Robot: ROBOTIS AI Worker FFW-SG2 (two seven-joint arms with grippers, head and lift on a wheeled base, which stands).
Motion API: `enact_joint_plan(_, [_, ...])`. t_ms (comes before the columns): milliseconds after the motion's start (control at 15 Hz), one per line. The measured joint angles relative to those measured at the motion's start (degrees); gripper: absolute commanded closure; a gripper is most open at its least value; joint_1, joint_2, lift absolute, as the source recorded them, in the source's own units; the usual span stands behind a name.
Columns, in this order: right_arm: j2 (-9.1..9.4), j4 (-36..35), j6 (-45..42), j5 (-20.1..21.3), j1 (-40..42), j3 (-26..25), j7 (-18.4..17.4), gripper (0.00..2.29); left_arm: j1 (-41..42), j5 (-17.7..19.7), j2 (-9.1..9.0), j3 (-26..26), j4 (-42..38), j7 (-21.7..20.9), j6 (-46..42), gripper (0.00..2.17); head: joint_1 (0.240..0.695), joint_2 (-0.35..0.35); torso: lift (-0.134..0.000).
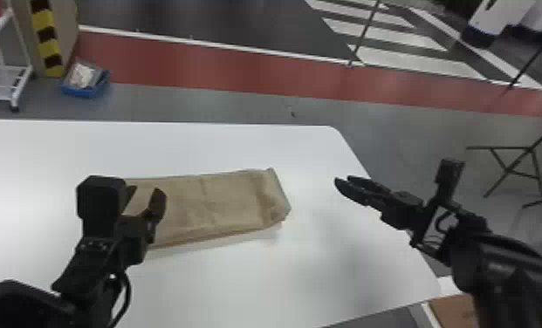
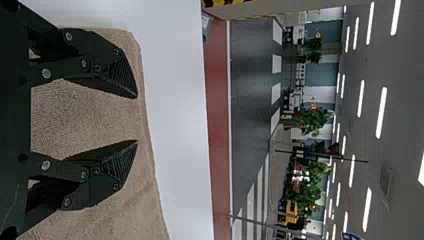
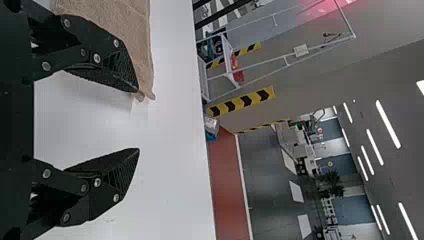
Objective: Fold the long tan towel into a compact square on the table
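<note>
Towel (image 1: pixel 232 200) well inside right table edge (image 1: pixel 348 152)

Towel (image 1: pixel 230 200), centre of head view: cloth, matt, slightly rough weave. Table (image 1: pixel 221 288), centre and lower left: smooth, soft sheen. Left gripper (image 1: pixel 145 191), left of centre, and right gripper (image 1: pixel 343 179), right of centre: matt black, ribbed inner finger faces, shiny metallic screws.

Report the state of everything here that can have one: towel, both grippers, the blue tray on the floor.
Tan towel: lying on the table in a long strip, not yet a compact square.
Left gripper: open, empty, over the towel.
Right gripper: open, empty.
Blue tray: loaded, contents unclear.
</note>
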Motion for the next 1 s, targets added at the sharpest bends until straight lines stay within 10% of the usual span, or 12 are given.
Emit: enact_joint_plan(1000, [1.88,16.1,2.6,-1.0,-12.7,8.9,-1.9,0.19,-2.0,-1.8,0.61,0.4,3.6,-1.4,6.0,2.14,0.695,-0.271,-0.125])
